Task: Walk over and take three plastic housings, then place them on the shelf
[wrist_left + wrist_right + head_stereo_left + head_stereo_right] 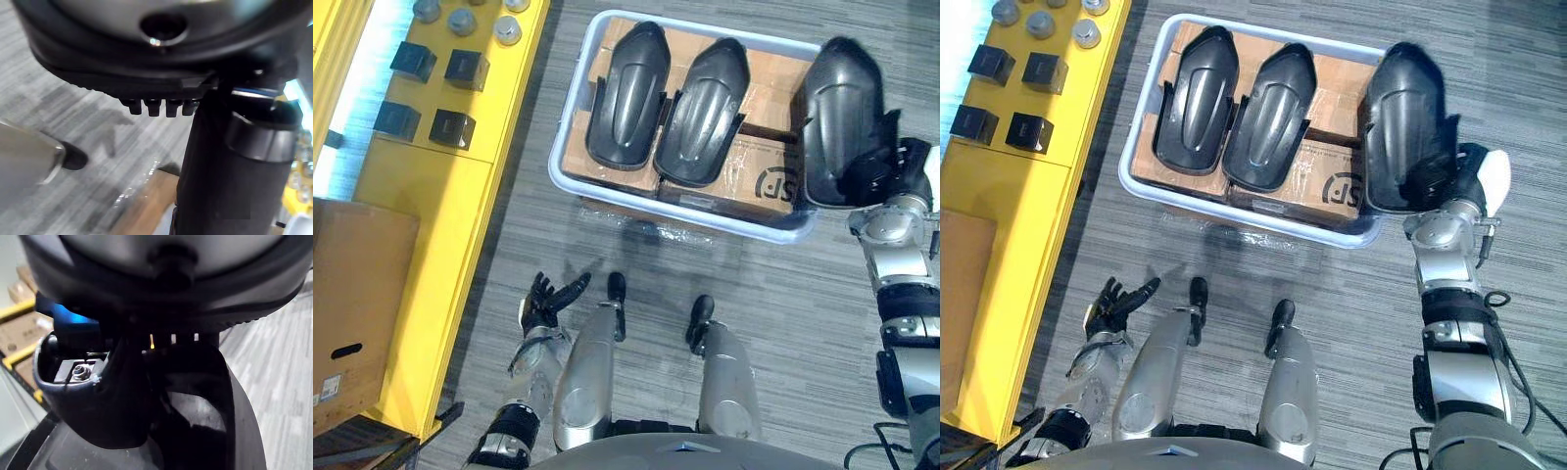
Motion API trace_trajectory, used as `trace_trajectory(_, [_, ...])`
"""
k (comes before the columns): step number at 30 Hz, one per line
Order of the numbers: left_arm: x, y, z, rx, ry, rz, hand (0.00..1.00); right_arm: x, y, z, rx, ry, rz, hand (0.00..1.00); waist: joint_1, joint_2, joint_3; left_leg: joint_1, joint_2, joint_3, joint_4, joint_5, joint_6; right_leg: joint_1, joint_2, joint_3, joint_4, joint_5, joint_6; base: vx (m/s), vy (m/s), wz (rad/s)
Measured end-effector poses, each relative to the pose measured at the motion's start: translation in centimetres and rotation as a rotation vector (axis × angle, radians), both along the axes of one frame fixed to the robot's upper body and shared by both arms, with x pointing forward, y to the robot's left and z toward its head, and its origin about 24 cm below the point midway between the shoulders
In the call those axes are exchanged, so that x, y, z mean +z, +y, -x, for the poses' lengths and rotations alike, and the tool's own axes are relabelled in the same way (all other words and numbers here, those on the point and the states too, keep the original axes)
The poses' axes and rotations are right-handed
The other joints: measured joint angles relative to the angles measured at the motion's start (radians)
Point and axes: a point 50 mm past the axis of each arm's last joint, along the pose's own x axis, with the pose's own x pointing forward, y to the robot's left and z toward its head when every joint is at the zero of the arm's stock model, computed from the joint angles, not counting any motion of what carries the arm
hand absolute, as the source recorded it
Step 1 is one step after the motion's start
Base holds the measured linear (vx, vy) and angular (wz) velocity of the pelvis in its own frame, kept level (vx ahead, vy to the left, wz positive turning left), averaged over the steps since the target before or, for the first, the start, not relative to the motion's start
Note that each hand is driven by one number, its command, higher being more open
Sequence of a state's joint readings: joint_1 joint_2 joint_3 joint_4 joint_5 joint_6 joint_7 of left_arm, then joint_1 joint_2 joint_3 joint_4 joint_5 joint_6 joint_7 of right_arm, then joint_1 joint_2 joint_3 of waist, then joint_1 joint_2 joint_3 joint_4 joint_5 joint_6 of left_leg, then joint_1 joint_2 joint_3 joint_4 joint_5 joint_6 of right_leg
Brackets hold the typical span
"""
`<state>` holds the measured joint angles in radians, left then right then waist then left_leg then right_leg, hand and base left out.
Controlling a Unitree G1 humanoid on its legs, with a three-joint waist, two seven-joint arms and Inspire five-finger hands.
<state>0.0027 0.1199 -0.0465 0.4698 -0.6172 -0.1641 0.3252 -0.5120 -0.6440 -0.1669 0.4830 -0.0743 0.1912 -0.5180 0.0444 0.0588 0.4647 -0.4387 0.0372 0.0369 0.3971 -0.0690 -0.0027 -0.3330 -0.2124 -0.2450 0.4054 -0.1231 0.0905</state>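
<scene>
Gripping housing [1398,113], right robot hand [1438,176]; left robot hand [546,302] splayed; right wrist view adds screw [79,373]

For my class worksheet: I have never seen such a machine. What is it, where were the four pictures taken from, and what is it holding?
It is a humanoid robot on two legs. The two wide pictures come from cameras in its head, looking down; the two close ones from cameras on its wrists. On a cardboard box stands a pale plastic bin holding a left housing and a middle housing, both black. The right hand grips a third housing at the bin's right end. The left hand hangs open at its side. A yellow shelf stands to its left.
</scene>
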Motion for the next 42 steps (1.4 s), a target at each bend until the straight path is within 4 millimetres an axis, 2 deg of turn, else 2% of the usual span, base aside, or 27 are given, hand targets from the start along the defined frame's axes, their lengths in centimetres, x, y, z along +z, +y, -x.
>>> trace_trajectory(2, [1.9, 1.1, -0.3, 0.086, -0.073, -0.023, 1.00, -0.2, 0.3, 1.3, -0.033, -0.079, 0.015, 0.00, -0.004, -0.003, -0.002, 0.054, -0.002, -0.001, -0.030, 0.004, -0.001, 0.057, 0.003, -0.005, -0.034, 0.004, 0.003, 0.11, 0.001, 0.04])
trace_trajectory(4, [4.0, 2.5, -0.2, 0.171, -0.139, -0.105, 1.00, -1.0, 1.4, 2.1, -0.046, -0.127, 0.039, 0.00, -0.017, -0.019, -0.020, 0.103, -0.008, -0.004, -0.077, 0.011, -0.005, 0.102, 0.004, -0.013, -0.071, 0.005, 0.006, 0.12, -0.017, 0.09])
trace_trajectory(6, [6.3, 3.5, -0.3, 0.247, -0.222, -0.182, 1.00, -3.1, 2.6, 3.8, -0.059, -0.153, 0.031, 0.00, -0.022, -0.035, -0.074, 0.141, -0.014, -0.013, -0.141, 0.024, -0.011, 0.146, 0.010, -0.032, -0.133, 0.015, 0.008, 0.15, -0.024, 0.13])
trace_trajectory(8, [8.0, 3.6, 0.0, 0.269, -0.289, -0.197, 1.00, -4.8, 3.5, 5.0, -0.061, -0.142, 0.003, 0.00, -0.023, -0.047, -0.110, 0.173, -0.016, -0.018, -0.172, 0.026, -0.012, 0.186, 0.014, -0.047, -0.177, 0.024, 0.010, 0.16, -0.020, 0.10])
trace_trajectory(9, [9.0, 3.4, 0.1, 0.257, -0.340, -0.218, 1.00, -5.9, 4.0, 5.7, -0.062, -0.126, -0.005, 0.00, -0.025, -0.054, -0.140, 0.188, -0.018, -0.019, -0.185, 0.026, -0.011, 0.210, 0.017, -0.053, -0.205, 0.031, 0.011, 0.22, -0.019, 0.08])
trace_trajectory(12, [11.0, 1.7, 0.6, 0.152, -0.483, -0.176, 1.00, -6.9, 5.2, 6.8, -0.047, -0.150, -0.028, 0.00, -0.031, -0.060, -0.183, 0.236, -0.027, -0.017, -0.210, 0.026, -0.011, 0.275, 0.016, -0.060, -0.265, 0.050, 0.020, 0.17, 0.003, 0.06])
trace_trajectory(15, [12.3, -0.6, 0.5, -0.061, -0.598, -0.139, 1.00, -6.2, 6.1, 7.0, -0.013, -0.203, 0.001, 0.00, -0.031, -0.054, -0.213, 0.271, -0.026, -0.016, -0.238, 0.026, -0.011, 0.308, 0.021, -0.058, -0.295, 0.071, 0.020, 0.10, 0.017, -0.02])
trace_trajectory(16, [12.7, -2.5, 0.2, -0.221, -0.652, -0.112, 1.00, -5.5, 6.9, 6.8, 0.036, -0.249, 0.016, 0.00, -0.031, -0.055, -0.237, 0.290, -0.025, -0.009, -0.252, 0.026, -0.011, 0.320, 0.022, -0.053, -0.305, 0.083, 0.023, 0.07, 0.020, -0.11])
trace_trajectory(18, [12.7, -3.9, 0.1, -0.323, -0.672, -0.076, 1.00, -5.1, 7.6, 6.5, 0.083, -0.275, 0.025, 0.00, -0.033, -0.055, -0.256, 0.305, -0.025, -0.002, -0.266, 0.026, -0.011, 0.324, 0.022, -0.049, -0.305, 0.086, 0.024, 0.06, 0.021, -0.15])
trace_trajectory(19, [12.7, -5.5, -0.1, -0.443, -0.685, -0.043, 1.00, -4.7, 8.6, 6.3, 0.139, -0.292, 0.063, 0.00, -0.038, -0.057, -0.267, 0.332, -0.025, 0.006, -0.279, 0.026, -0.010, 0.340, 0.020, -0.046, -0.305, 0.090, 0.027, 0.05, 0.021, -0.17])
trace_trajectory(20, [12.6, -6.2, 0.0, -0.501, -0.688, -0.025, 1.00, -4.5, 9.3, 6.2, 0.180, -0.301, 0.075, 0.00, -0.041, -0.057, -0.274, 0.345, -0.024, 0.012, -0.286, 0.026, -0.010, 0.346, 0.021, -0.040, -0.305, 0.093, 0.026, 0.04, 0.022, -0.17])
trace_trajectory(23, [12.6, -7.7, -0.2, -0.660, -0.679, -0.015, 1.00, -4.1, 11.1, 5.9, 0.291, -0.313, 0.116, 0.00, -0.049, -0.057, -0.298, 0.369, -0.022, 0.032, -0.304, 0.027, -0.009, 0.349, 0.021, -0.021, -0.306, 0.101, 0.030, 0.00, 0.027, -0.21])
trace_trajectory(31, [11.6, -8.1, -0.6, -0.740, -0.636, 0.083, 1.00, -4.6, 13.2, 5.4, 0.443, -0.264, 0.112, 0.00, -0.051, -0.054, -0.325, 0.378, -0.029, 0.059, -0.341, 0.042, 0.007, 0.348, 0.021, 0.000, -0.357, 0.144, 0.035, -0.06, 0.028, -0.11])
trace_trajectory(36, [11.7, -9.0, -0.4, -0.792, -0.653, 0.142, 1.00, -5.2, 15.6, 5.1, 0.585, -0.225, 0.110, 0.00, -0.051, -0.054, -0.347, 0.378, -0.042, 0.067, -0.382, 0.071, 0.007, 0.333, 0.012, 0.002, -0.370, 0.145, 0.035, -0.09, 0.003, -0.04])
trace_trajectory(42, [11.4, -10.1, -0.1, -0.842, -0.629, 0.173, 1.00, -5.6, 17.2, 5.2, 0.684, -0.205, 0.106, 0.00, -0.057, -0.048, -0.371, 0.392, -0.049, 0.071, -0.430, 0.102, 0.003, 0.331, 0.009, 0.001, -0.385, 0.145, 0.035, -0.06, -0.002, -0.01])
